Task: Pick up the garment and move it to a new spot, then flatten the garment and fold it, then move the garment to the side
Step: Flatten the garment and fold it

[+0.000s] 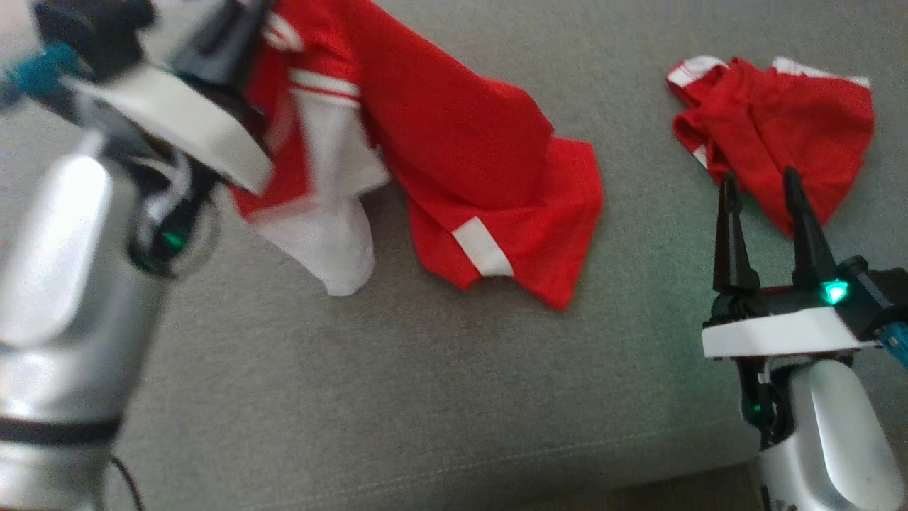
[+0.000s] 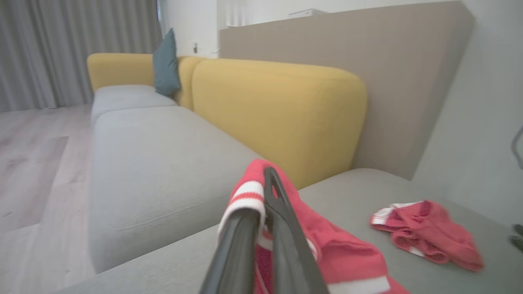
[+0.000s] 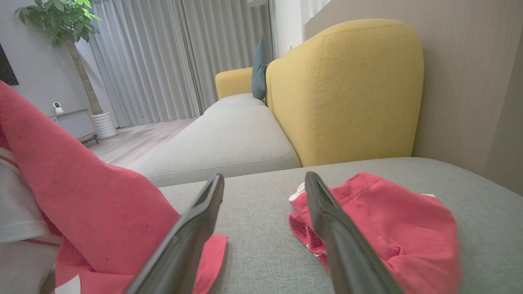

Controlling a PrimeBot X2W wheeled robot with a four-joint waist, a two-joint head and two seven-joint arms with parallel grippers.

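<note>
Nearest you, the right end effector [image 1: 757, 176] sits low over the sofa [image 1: 425, 397] with its fingers spread wide and nothing between them. It looks parked there so it stays clear of the lift yet ready to catch a second corner.

Up and to the left, your left end effector [image 2: 261, 196] is clenched on the shirt [image 1: 454, 142], pinching it at a striped cuff. A grip at the edge like that lets the body of the cloth hang and open out rather than bunch. The white panel dangles under the wrist, while the red body slopes down and its hem drags on the seat near the middle. So the shirt is only partly raised; judge this as the carry to a new spot, with flattening and folding to come.

Beyond the right fingers, the shorts [image 1: 780, 113] lie crumpled and well apart from the shirt. Watch that the trailing hem does not sweep them.

Farthest back stands the yellow backrest [image 2: 278, 114], and beyond it a teal cushion [image 2: 165, 61].
</note>
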